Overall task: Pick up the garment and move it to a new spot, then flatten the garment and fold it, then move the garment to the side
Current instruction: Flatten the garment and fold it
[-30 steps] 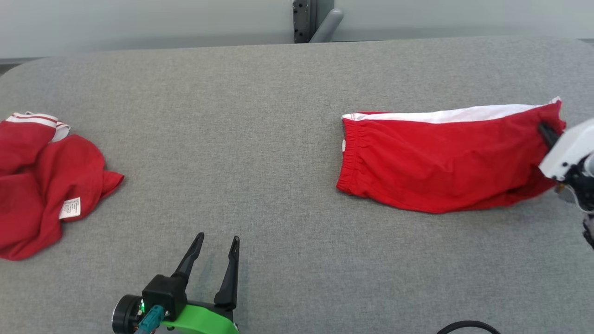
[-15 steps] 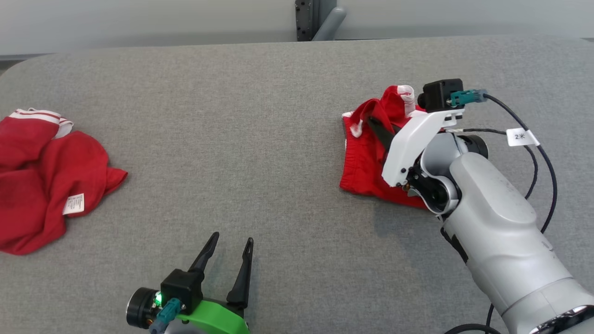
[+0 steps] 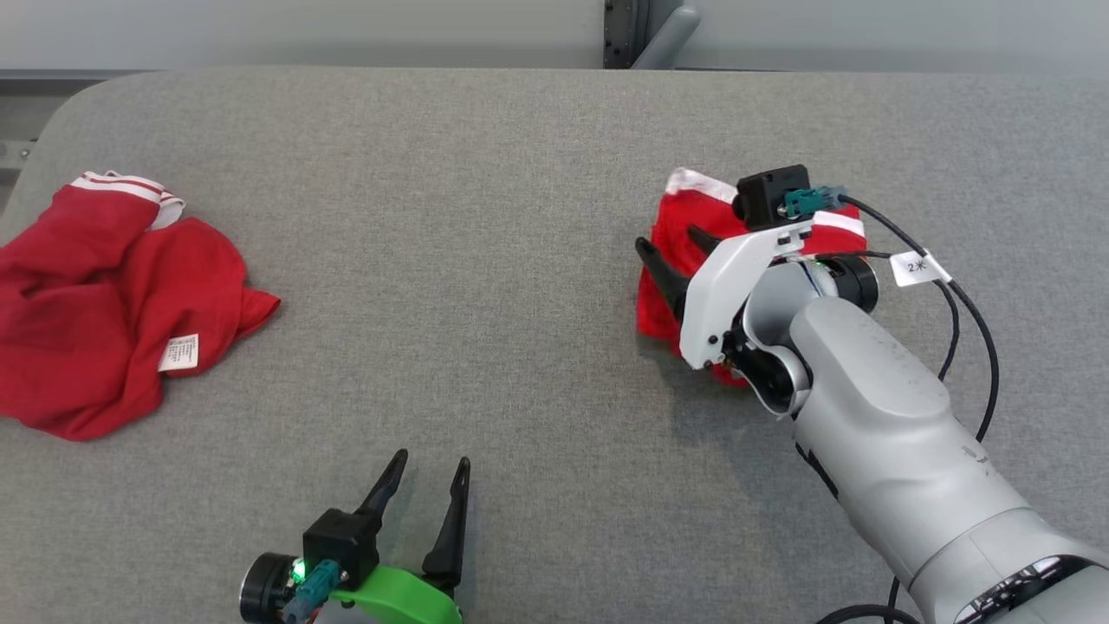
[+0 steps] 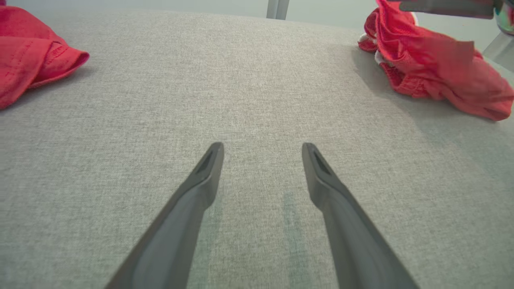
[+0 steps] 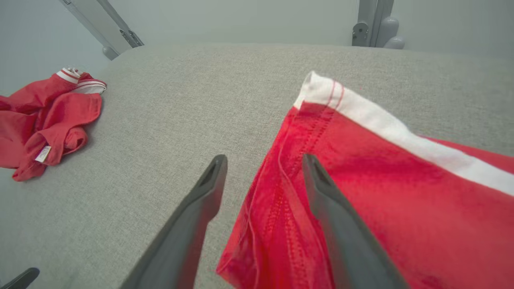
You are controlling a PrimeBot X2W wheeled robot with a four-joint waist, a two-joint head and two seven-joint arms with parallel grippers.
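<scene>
The garment (image 3: 684,208), red shorts with a white stripe, lies folded in a small bundle on the right of the grey table (image 3: 485,217). My right gripper (image 3: 667,240) hovers open over its left edge. In the right wrist view the garment (image 5: 381,168) lies loose under that gripper (image 5: 264,157), one finger over red cloth, the other over bare table, nothing pinched. My left gripper (image 3: 433,459) stands open near the front edge, its open fingers (image 4: 262,146) holding nothing. The garment (image 4: 425,60) shows at the upper right of the left wrist view.
A second red garment (image 3: 104,295) with a white label lies crumpled at the table's left end, also seen as a red heap (image 5: 44,116) and a red cloth corner (image 4: 28,60). A dark post (image 3: 628,35) stands behind the far edge.
My right gripper carried the garment's right end leftward over the waistband, folding it, then opened and let go. The head camera has shifted. The left arm barely moved.
</scene>
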